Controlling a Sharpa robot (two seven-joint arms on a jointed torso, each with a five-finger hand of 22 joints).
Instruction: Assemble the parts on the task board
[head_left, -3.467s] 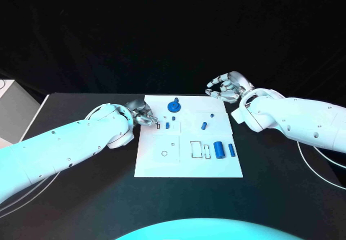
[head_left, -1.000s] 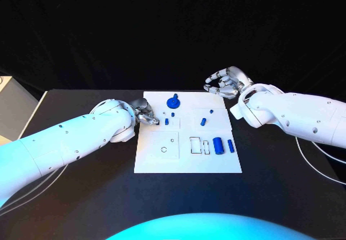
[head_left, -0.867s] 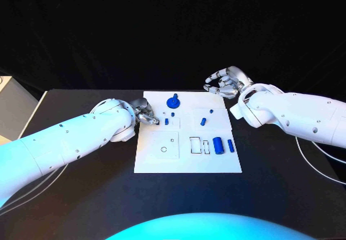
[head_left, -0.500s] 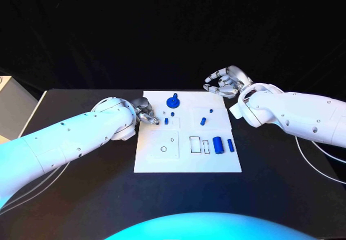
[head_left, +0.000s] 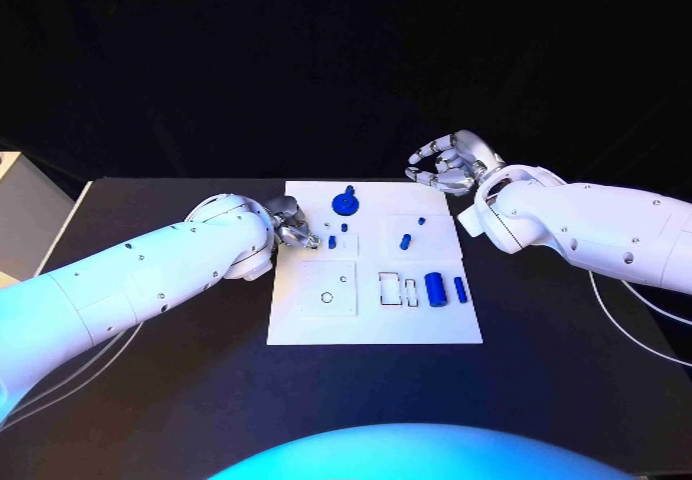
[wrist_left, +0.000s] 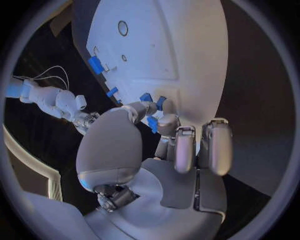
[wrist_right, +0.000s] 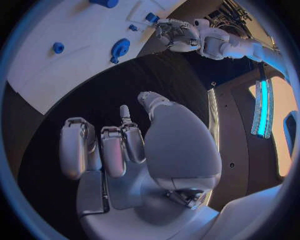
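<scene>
We're in close on the left hand (wrist_left: 165, 150): smooth silver metal, fingers curled in together at the left edge of the task board (head_left: 375, 330), thumb and fingertips (wrist_left: 167, 121) holding nothing, by the look of the left wrist view. Two small blue pieces (wrist_left: 145, 97) sit just beyond the fingertips on the board. From the head camera we see that hand (head_left: 290, 224) tucked beside the board's upper left, its white arm sweeping in low across the black table (head_left: 173, 400).

Moving out, the board is a flat white matte plate marked with outlined rectangular recesses. A round blue knob-like part (head_left: 346, 204) stands near its far edge. To the right, a short blue peg (head_left: 407, 240) lies inside a square outline, with a tiny blue dot (head_left: 423, 219) just beyond it. Lower right, a stout blue cylinder (head_left: 434, 289) and a slimmer blue bar (head_left: 460, 290) lie side by side, near an outlined slot. A small ring outline sits in the lower-left square.

Over at the far right corner, the right hand (head_left: 451, 165) hangs off the board, palm sideways, fingers curled inward around nothing.
</scene>
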